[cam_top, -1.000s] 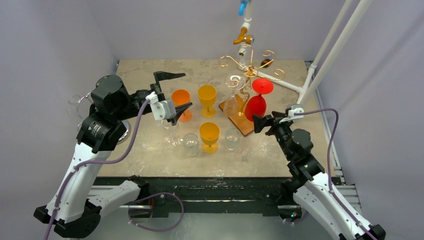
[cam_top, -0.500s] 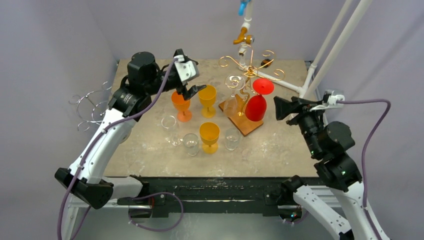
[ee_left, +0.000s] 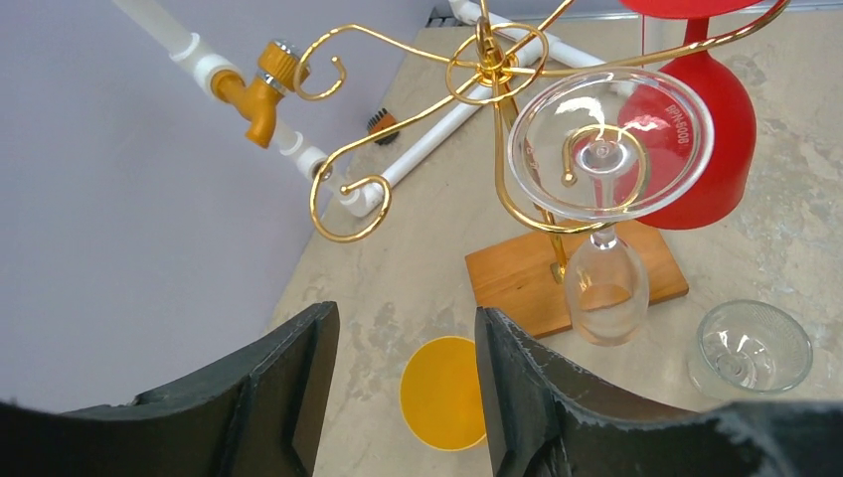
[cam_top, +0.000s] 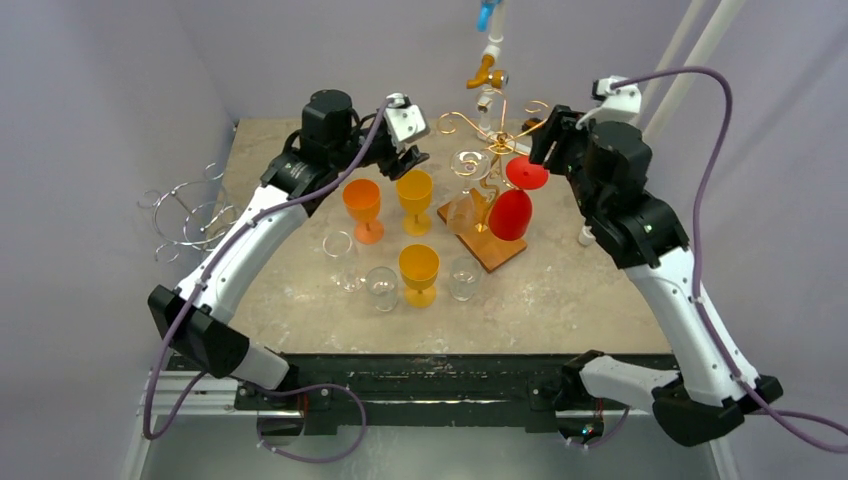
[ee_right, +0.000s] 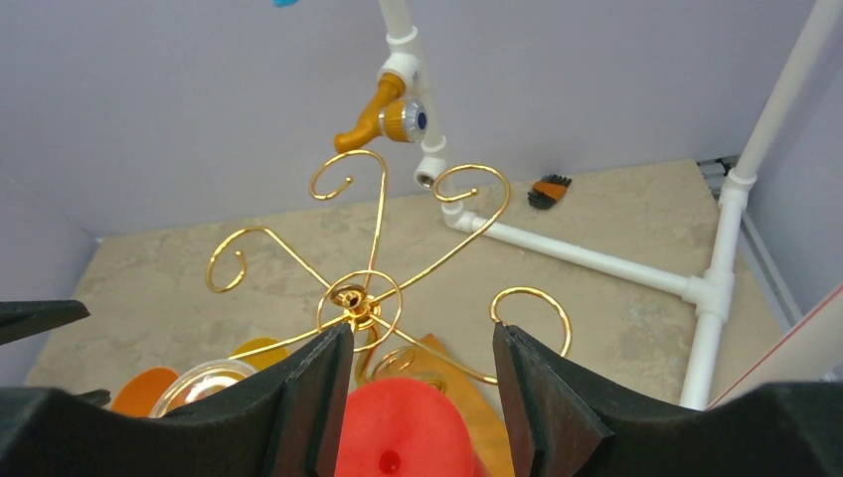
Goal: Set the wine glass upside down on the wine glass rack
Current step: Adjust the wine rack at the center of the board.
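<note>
Top external view: two arms lean over the gold wine glass rack (cam_top: 495, 135) at the far side of the table (cam_top: 570, 290), where a clear glass (cam_top: 470, 163) and a red glass (cam_top: 511, 212) already hang upside down. The left jaws, parted and empty, hover above an upright yellow wine glass (cam_top: 414, 190). The left wrist view shows its rim straight below the gap, but the jaws are moving away from it, not going to pick it; other glasses stand nearby. The right jaws, also parted and holding nothing, hang over the red glass's foot beside the rack's hub.

A clean pick later on would mean a straight descent and a square, gentle closing on the yellow wine glass, without nudging the orange glass (cam_top: 362, 200) just beside it. Turning the glass over well away from the wires, then sliding its stem into a free scroll (ee_left: 348, 199) on the left, should keep it off the hung clear glass. The foot must seat on the wire before the jaws let go.
</note>
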You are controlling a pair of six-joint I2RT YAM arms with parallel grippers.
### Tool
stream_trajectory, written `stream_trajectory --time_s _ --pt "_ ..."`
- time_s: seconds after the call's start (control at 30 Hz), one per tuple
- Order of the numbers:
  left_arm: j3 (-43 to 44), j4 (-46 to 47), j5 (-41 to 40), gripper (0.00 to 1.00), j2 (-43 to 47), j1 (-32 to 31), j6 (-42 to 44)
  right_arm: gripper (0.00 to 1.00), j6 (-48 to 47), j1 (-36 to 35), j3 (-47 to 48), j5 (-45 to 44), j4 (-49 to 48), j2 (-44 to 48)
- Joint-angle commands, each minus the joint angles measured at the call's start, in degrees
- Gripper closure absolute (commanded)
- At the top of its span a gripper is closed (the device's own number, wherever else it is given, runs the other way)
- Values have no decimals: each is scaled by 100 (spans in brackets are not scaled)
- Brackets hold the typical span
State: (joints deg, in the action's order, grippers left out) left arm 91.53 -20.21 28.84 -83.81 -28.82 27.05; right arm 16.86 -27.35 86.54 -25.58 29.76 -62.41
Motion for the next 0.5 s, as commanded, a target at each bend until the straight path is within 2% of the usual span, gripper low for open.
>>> stream_trajectory --time_s 0.0,0.27,0.47 --pt "354 279 -225 45 -232 -62 -19 39 -302 18 437 -321 70 -457" --pt "714 323 -518 53 -727 -62 -37 42 -314 314 546 -80 43 -860" --pt "743 473 -451 57 -857 -62 -149 44 -324 591 749 190 249 -1147"
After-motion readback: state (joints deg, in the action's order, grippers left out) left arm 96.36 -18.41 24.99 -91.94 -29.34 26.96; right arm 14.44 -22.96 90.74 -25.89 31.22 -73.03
